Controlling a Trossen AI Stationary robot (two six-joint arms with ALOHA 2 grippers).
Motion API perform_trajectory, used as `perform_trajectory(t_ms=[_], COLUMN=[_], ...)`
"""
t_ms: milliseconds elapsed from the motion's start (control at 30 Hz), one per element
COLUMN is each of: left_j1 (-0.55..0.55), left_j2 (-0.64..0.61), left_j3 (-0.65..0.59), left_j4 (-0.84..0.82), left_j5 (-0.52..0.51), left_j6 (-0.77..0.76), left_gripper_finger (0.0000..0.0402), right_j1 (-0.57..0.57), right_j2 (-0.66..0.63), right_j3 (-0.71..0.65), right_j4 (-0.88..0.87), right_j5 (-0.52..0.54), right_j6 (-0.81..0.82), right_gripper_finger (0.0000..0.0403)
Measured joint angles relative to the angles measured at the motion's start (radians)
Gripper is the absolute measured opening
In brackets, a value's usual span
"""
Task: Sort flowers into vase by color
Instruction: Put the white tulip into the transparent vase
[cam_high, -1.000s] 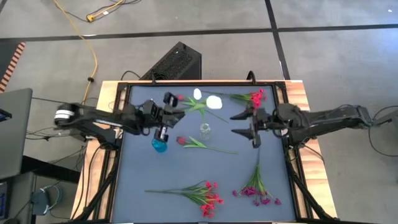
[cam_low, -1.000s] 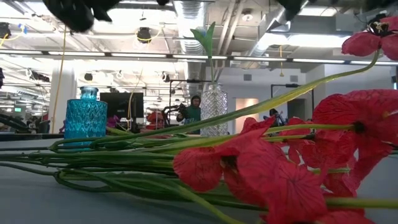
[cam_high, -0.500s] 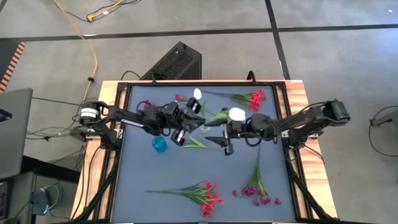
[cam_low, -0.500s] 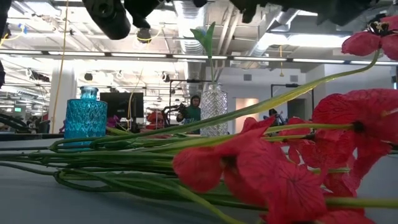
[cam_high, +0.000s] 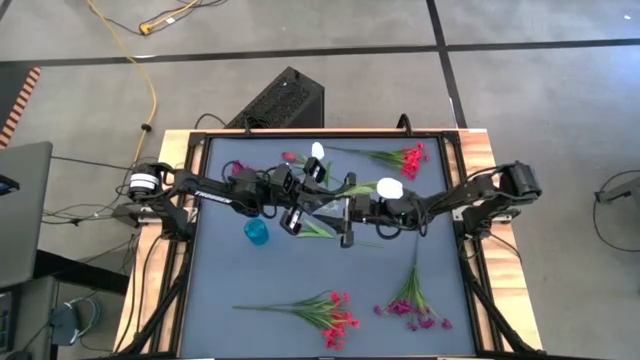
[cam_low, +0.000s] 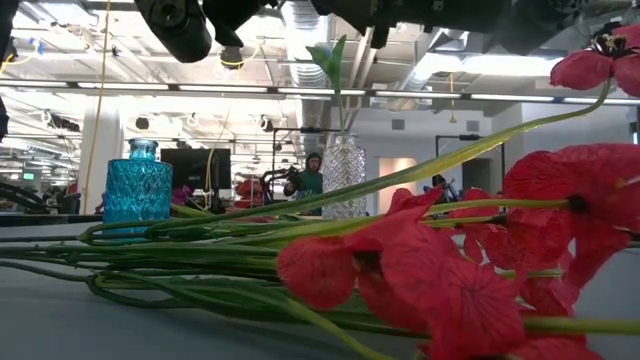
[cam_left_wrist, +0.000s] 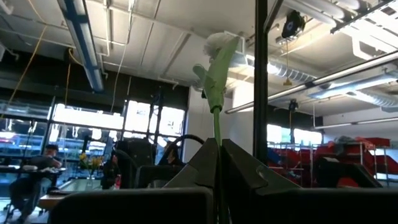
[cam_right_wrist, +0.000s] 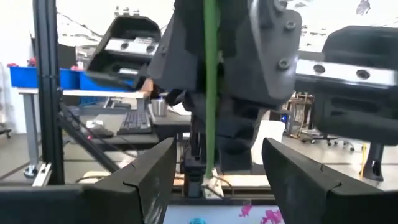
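Note:
My left gripper (cam_high: 312, 202) (cam_left_wrist: 216, 149) is shut on a green sprig with a white bud (cam_left_wrist: 217, 45) (cam_high: 388, 187), over the table's middle. My right gripper (cam_high: 346, 212) (cam_right_wrist: 214, 168) faces it, open. Its fingers stand on either side of the sprig's stem (cam_right_wrist: 210, 81) without touching it. A clear vase (cam_low: 344, 178) stands below them with a green sprig (cam_low: 335, 60) in it. A blue vase (cam_high: 256, 232) (cam_low: 137, 190) stands to its left. Red clusters (cam_high: 335, 318) (cam_high: 408, 157) and a magenta cluster (cam_high: 415, 305) lie on the table. My left gripper pinches the sprig's stem (cam_left_wrist: 215, 134) between its two fingers, partway up the stem. The fingers come level from the table's left and lie across the stem. The sprig is lifted clear, bud up, slanting toward the table's right over my right arm.
A pink-red tulip (cam_high: 315, 230) lies under the grippers, and another white bud (cam_high: 318, 152) and pink buds (cam_high: 288, 157) show at the far side. The red cluster's stems (cam_low: 200, 250) fill the near part of the table. A black frame (cam_high: 200, 140) rims the table.
My left gripper has gone toward the table's right with the white-bud sprig, which stays lifted. My right gripper has gone toward the table's left until its open fingers stand around the sprig's stem, close in front of my left gripper.

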Motion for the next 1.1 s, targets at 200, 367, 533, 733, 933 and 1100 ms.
perform_trajectory(t_ms=[200, 367, 533, 733, 933, 1100], left_j1=[0.000, 0.003, 0.038, 0.063, 0.053, 0.052], left_j2=[0.000, 0.000, -0.029, -0.039, -0.037, -0.037], left_j3=[0.000, 0.000, 0.000, 0.000, 0.000, 0.000], left_j4=[-0.001, -0.008, -0.009, -0.063, -0.176, -0.185], left_j5=[0.000, 0.045, 0.142, 0.152, 0.099, 0.097], left_j6=[-0.010, -0.015, -0.074, -0.072, 0.015, 0.027], left_gripper_finger=[0.0000, 0.0000, 0.0000, 0.0000, 0.0000, 0.0000], right_j1=[-0.011, 0.001, 0.026, 0.039, 0.043, 0.036], right_j2=[0.002, -0.039, -0.217, -0.359, -0.368, -0.350], right_j3=[0.009, 0.009, 0.010, 0.010, 0.009, 0.009], right_j4=[0.000, -0.088, -0.311, -0.400, -0.361, -0.329], right_j5=[0.000, -0.008, -0.001, -0.002, 0.017, 0.020], right_j6=[-0.032, -0.047, -0.080, -0.088, -0.145, -0.153], right_gripper_finger=[0.0265, 0.0265, 0.0265, 0.0265, 0.0265, 0.0262])
